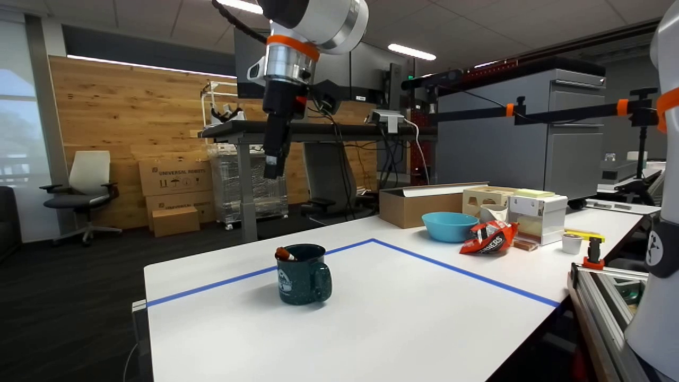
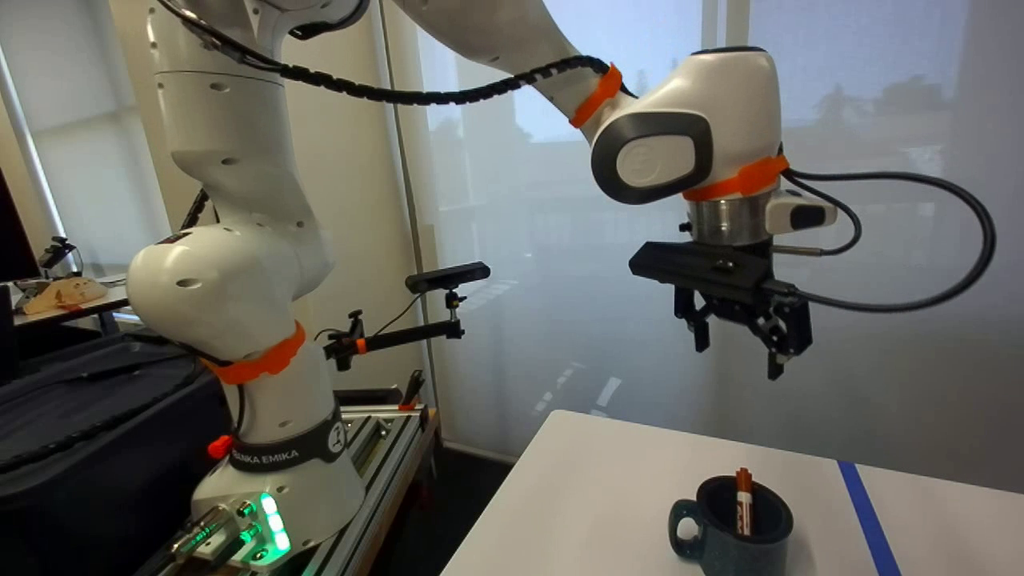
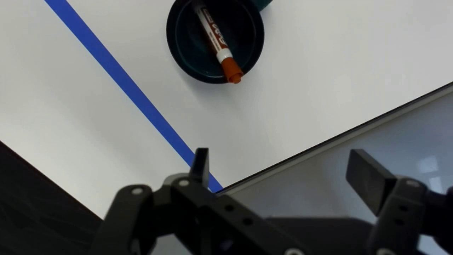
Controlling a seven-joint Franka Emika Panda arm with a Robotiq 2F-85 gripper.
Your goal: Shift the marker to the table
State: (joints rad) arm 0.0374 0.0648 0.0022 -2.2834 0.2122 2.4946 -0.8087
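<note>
The marker [image 1: 286,254] has a reddish-orange cap and a white label. It leans inside the dark teal mug [image 1: 301,284], its cap at the rim, in both exterior views [image 2: 744,504]. The wrist view shows the marker [image 3: 216,37] lying across the mug opening, cap over the rim. The mug stands upright on the white table [image 1: 382,323] near a blue tape line. My gripper [image 2: 738,362] is open and empty, well above the table and the mug. In the wrist view its fingers [image 3: 279,156] are wide apart, over the table edge, away from the mug.
Along the far part of the table are a blue bowl [image 1: 450,227], a red snack bag [image 1: 490,237], a cardboard box [image 1: 419,207], a white box [image 1: 538,218] and a small white cup [image 1: 572,243]. The mug handle [image 2: 685,530] sticks out sideways.
</note>
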